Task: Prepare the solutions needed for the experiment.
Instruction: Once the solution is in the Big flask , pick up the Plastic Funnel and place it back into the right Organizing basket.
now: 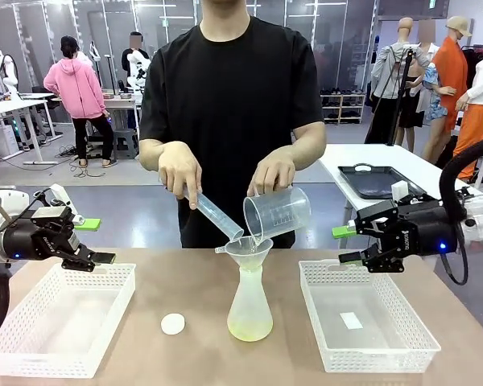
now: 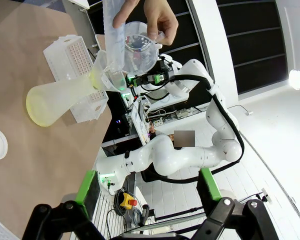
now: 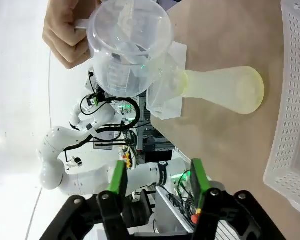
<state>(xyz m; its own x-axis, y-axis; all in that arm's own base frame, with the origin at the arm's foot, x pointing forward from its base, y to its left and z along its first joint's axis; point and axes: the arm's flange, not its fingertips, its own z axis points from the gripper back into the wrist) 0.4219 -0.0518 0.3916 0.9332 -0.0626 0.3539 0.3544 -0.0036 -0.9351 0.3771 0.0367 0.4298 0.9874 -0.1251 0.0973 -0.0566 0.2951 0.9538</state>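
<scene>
- At lower centre, the solutions (image 1: 250, 328) lie pale yellow in the flask (image 1: 249, 296) on the desk (image 1: 193, 281).
- Left jaws and right jaws, at the frame edges, stand released and empty, likely keeping clear.
- Behind, a hand (image 1: 272, 170) tilts a beaker (image 1: 278, 213) into the funnel (image 1: 245, 251).

Behind the right gripper (image 1: 347, 245), a white side table (image 1: 342, 158) is bearing a black tray (image 1: 378, 182); grey floor (image 1: 32, 178) is stretching beyond.

Lower left of frame: left hand (image 1: 97, 241) cased in black, green pads fitted, white arm (image 1: 4, 203) behind. Right of frame: right hand (image 1: 348, 245) black, white lettering printed on body, blue light lit, thick black cable (image 1: 447, 178) arched above. Centre: person (image 1: 229, 121) dressed in black short-sleeved T-shirt (image 1: 249, 72).
</scene>
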